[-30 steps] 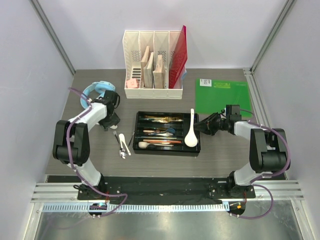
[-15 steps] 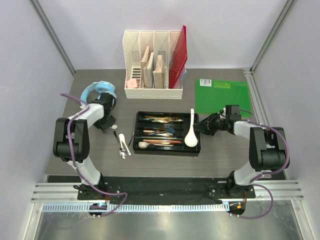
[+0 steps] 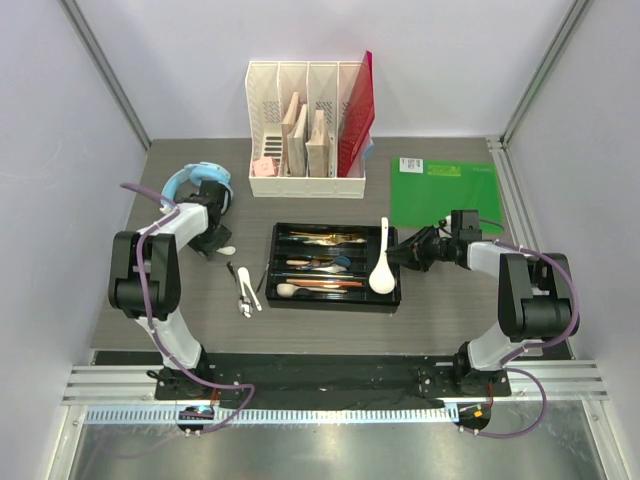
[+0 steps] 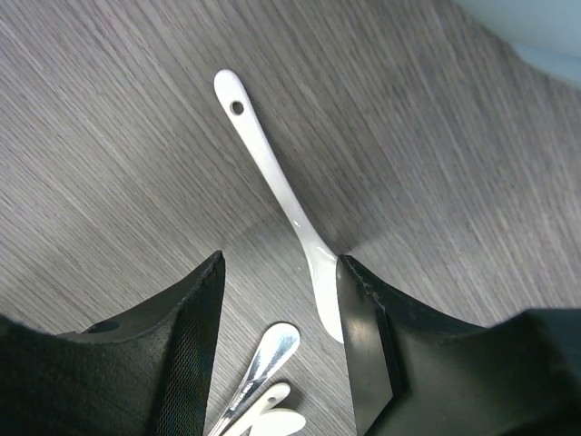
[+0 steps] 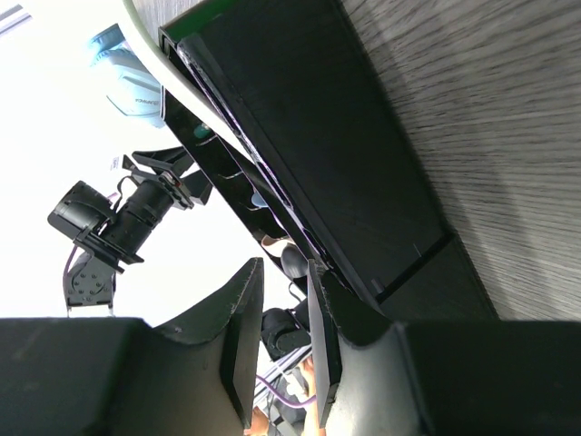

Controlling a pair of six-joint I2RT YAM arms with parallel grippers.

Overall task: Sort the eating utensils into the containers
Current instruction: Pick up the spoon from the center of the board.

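The black cutlery tray (image 3: 276, 268) lies mid-table with several silver, gold, wooden and dark-handled pieces in its compartments. A large white soup spoon (image 3: 381, 264) lies over its right end. My left gripper (image 3: 214, 244) is open, low over the table left of the tray. In the left wrist view it (image 4: 280, 261) straddles a white spoon (image 4: 272, 177) whose bowl end lies against the right finger. A silver spoon (image 4: 263, 359) and another white piece (image 4: 272, 422) lie just below. My right gripper (image 3: 402, 250) is open by a narrow gap, empty, against the tray's outer right wall (image 5: 363, 173).
Loose utensils (image 3: 244, 287) lie left of the tray. A light blue ring (image 3: 192, 180) sits at the far left. A white file organizer (image 3: 307, 130) with boards and a red folder stands at the back. A green mat (image 3: 443, 195) lies at the right.
My left gripper has shifted and turned slightly, and the white spoon's end now shows beside it. The right arm has not moved.
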